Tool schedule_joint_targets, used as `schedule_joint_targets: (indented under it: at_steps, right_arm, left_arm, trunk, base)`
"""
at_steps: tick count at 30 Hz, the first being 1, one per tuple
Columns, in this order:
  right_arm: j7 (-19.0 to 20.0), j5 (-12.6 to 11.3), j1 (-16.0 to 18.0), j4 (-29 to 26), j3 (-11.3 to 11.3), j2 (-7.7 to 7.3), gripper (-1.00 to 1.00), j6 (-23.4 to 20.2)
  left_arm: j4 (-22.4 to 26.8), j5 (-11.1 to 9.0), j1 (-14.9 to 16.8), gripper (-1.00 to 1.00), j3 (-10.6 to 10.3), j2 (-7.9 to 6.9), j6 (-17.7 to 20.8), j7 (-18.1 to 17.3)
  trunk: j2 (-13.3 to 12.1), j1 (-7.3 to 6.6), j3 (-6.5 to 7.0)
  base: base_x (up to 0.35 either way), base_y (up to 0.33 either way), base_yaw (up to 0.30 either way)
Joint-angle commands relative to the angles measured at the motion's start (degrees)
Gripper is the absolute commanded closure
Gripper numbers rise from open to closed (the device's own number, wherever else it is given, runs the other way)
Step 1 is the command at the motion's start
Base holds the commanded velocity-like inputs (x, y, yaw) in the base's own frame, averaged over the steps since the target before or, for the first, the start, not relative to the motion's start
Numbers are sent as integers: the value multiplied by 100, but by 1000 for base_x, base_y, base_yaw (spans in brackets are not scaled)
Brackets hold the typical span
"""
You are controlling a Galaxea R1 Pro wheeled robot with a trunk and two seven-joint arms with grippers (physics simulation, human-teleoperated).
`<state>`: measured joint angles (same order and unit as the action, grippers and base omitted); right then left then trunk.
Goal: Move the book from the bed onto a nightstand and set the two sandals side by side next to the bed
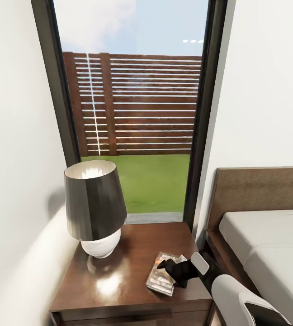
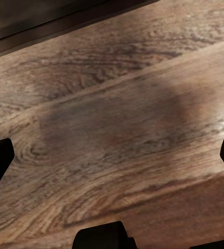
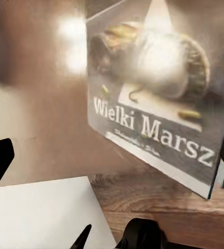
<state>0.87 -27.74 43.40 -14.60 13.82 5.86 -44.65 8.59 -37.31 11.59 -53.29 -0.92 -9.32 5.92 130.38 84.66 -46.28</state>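
The book (image 1: 161,277) lies flat on the front right part of the nightstand (image 1: 119,276), a dark glossy wooden top beside the bed (image 1: 264,244). In the right wrist view the book (image 3: 153,114) shows its cover photo and white "Wielki Marsz" lettering. My right gripper (image 1: 174,271) hovers just over the book's right edge. Its fingers are spread wide at both sides of the wrist view, so the right gripper (image 3: 112,161) is open. My left gripper (image 2: 112,155) is open over bare wood-plank floor (image 2: 117,104). The sandals are out of view.
A dark-shaded lamp (image 1: 94,203) with a white base takes up the nightstand's back left. Behind it is a tall black-framed window (image 1: 137,113), and a white wall (image 1: 15,158) closes the left side. The bed's brown headboard (image 1: 259,190) rises at the right.
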Motion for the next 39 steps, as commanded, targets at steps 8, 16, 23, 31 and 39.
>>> schedule_joint_targets:
  at_steps: [8,16,23,31,39]
  right_arm:
    - [10,32,2,-13,33,3,-100,-27]
    - [10,32,2,-16,33,3,-100,-27]
    - [10,32,2,-15,33,3,-100,-27]
    - [10,34,2,-15,33,3,-100,-27]
    - [10,34,2,-13,35,3,-100,-27]
  left_arm:
    - [11,-31,2,-100,-50,-2,-8,32]
    - [11,-31,2,-100,-50,0,-8,32]
    - [11,-31,2,-100,-50,0,-8,32]
    - [11,-31,0,-100,-49,3,-8,32]
    - [11,-31,1,-100,-50,4,-8,32]
  trunk:
    - [3,-1,-6]
    - [3,-1,-6]
    - [3,-1,-6]
    - [3,-1,-6]
    - [-198,-111,84]
  base:
    - [0,0,0]
    - [0,0,0]
    - [0,0,0]
    - [0,0,0]
    - [0,0,0]
